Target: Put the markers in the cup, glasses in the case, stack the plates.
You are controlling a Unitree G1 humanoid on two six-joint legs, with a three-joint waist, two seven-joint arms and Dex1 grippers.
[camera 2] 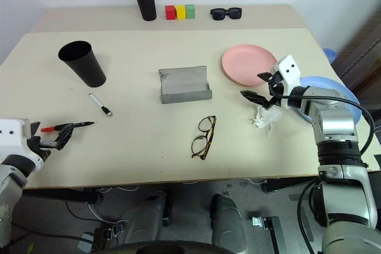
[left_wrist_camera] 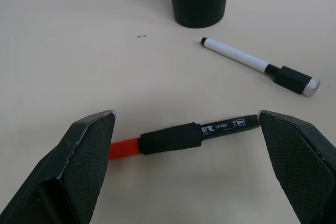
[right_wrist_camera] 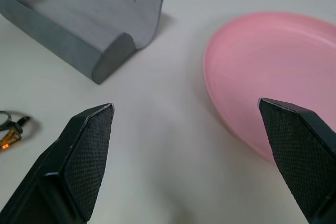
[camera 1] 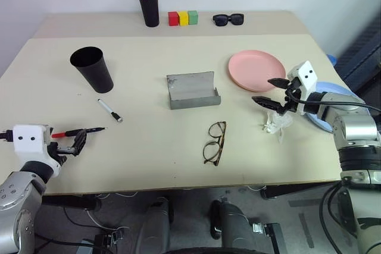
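Note:
The red marker [left_wrist_camera: 173, 139] lies flat on the table between the fingers of my open left gripper [camera 1: 76, 144], near the table's front left corner. Just beyond it lies the white marker [camera 1: 109, 110], and behind that stands the black cup [camera 1: 91, 68], upright. The grey case [camera 1: 191, 90] lies open at the table's middle, with the glasses [camera 1: 214, 143] folded shut in front of it. My right gripper [camera 1: 262, 90] hovers open and holds nothing, beside the near edge of the pink plate [camera 1: 257, 69]. The blue plate [camera 1: 333, 90] sits behind my right arm, partly hidden.
A crumpled white wrapper [camera 1: 278, 124] lies just below my right gripper. Along the back stand a black pen holder with orange-capped markers [camera 1: 149, 1], three coloured blocks [camera 1: 183, 18] and black sunglasses [camera 1: 228, 19]. The table's front edge [camera 1: 178, 184] runs close to the glasses.

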